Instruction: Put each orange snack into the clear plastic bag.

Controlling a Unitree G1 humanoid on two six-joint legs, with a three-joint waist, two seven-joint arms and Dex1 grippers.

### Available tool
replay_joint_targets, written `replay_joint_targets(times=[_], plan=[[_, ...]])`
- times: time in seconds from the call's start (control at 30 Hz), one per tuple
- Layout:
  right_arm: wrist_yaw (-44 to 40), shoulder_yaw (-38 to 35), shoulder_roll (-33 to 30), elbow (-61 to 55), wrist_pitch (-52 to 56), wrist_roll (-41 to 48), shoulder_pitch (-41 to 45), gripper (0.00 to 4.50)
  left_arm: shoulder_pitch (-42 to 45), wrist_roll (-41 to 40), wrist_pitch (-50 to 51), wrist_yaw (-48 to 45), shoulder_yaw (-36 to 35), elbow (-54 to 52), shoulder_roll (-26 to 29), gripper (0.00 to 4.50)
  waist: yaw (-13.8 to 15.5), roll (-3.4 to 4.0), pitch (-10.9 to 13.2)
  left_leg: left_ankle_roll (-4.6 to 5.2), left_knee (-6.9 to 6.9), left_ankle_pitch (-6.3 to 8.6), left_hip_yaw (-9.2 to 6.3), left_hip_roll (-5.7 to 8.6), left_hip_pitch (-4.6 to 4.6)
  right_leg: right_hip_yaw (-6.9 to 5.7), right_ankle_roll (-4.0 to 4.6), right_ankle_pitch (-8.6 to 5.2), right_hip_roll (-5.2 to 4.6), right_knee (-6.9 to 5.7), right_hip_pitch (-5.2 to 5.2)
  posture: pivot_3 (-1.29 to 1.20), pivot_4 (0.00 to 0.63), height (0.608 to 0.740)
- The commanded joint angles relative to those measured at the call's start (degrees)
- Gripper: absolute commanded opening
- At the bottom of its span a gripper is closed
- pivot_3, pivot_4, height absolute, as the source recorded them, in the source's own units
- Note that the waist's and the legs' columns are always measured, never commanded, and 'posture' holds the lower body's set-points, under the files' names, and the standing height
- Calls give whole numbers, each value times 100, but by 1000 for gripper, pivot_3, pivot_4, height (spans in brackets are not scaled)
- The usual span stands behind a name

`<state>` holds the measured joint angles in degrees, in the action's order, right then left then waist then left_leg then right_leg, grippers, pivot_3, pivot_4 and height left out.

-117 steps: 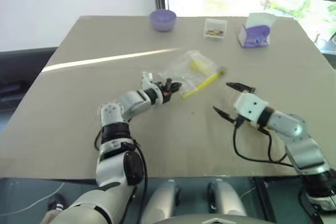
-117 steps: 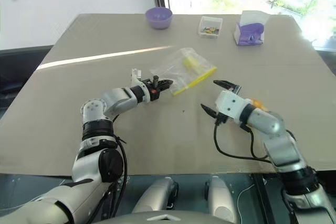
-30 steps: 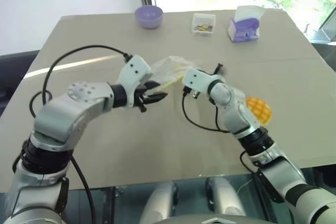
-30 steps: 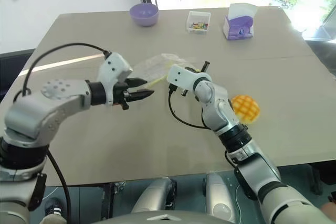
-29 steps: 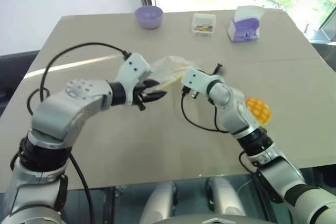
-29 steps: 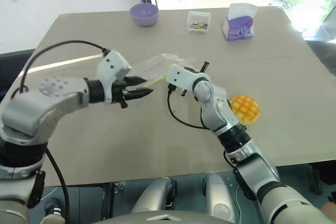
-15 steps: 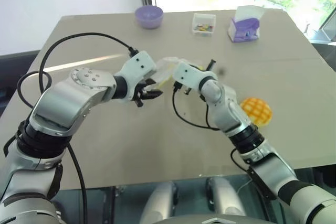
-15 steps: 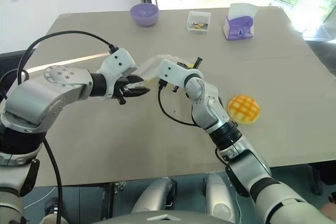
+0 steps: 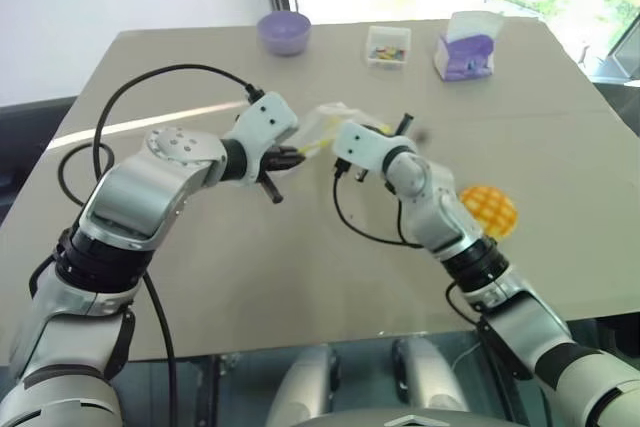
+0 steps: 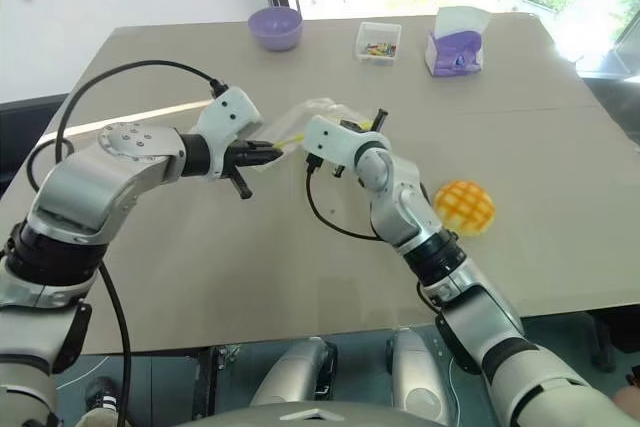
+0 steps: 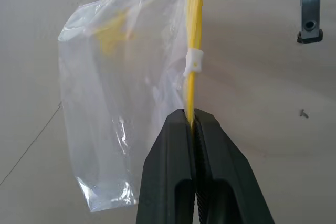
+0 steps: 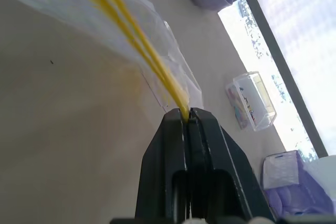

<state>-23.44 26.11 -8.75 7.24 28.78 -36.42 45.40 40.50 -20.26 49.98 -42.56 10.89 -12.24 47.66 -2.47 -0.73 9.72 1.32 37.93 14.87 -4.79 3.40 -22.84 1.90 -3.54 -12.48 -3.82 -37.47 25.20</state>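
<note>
**Both tools on the seal strip, bun waiting**

Left tool pinched shut on the yellow seal strip of the clear bag; right tool clamped on the same strip. Bag hangs mid-frame above the surface. Orange bun sits right of centre, untouched.

Risks:
- Both grips hold the lips together; pulling apart may just stretch the strip.
- Thin strip could slip free.
- No free tool for the bun.

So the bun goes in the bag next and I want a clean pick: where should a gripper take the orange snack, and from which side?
Grip the orange snack across its widest middle, coming down from above. It is a round dome lying flat on the table beside the right arm, with bare surface all around it, so fingers can straddle its sides. Probably squeeze lightly.
</note>
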Motion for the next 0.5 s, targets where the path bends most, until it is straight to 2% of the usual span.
replay_joint_targets(times=[0.03, 0.07, 0.23, 0.27, 0.33, 0.5], plan=[[-117, -259, -263, -327, -92, 31, 342, 583, 54, 47, -1128, -234, -564, 479, -186, 0, 3, 0, 0, 0, 6, 0, -1, 0, -1, -1, 0, 0, 0, -5, 0, 0, 150, 740], [-133, -319, -341, -352, -84, 39, 421, 747, 132, 75, -1476, -354, -608, 691, -251, 0, 5, 0, 0, 0, 10, 0, 0, 0, -1, -1, 0, 0, -1, -10, 0, 0, 150, 740], [-205, -530, -593, -672, 65, 60, 520, 3197, 500, 262, -2821, -955, -671, 1487, -365, 0, 3, -1, 0, 0, 24, 0, -1, 2, -2, -2, 0, 0, -2, -23, -1, 0, 150, 740], [-275, -571, -632, -804, 127, 83, 461, 4070, 502, 339, -3145, -1073, -655, 1605, -361, 0, -5, -1, -1, 0, 25, 0, 0, 3, -3, -1, 0, 0, -3, -23, 0, 0, 150, 740], [-510, -691, -701, -1177, 222, 277, 201, 4070, 448, 500, -3665, -1252, -614, 1802, -342, 0, -9, -1, -1, 1, 26, 0, 4, 3, -3, 3, 0, 0, -3, -24, 0, 0, 150, 740], [-1342, -1238, -769, -2344, 353, 1509, -847, 4070, -9, 812, -5258, -1492, -666, 1996, -427, 0, 11, -2, -1, 3, 27, 2, 4, 1, -4, 3, 0, 0, -5, -20, -1, 0, 150, 740]])
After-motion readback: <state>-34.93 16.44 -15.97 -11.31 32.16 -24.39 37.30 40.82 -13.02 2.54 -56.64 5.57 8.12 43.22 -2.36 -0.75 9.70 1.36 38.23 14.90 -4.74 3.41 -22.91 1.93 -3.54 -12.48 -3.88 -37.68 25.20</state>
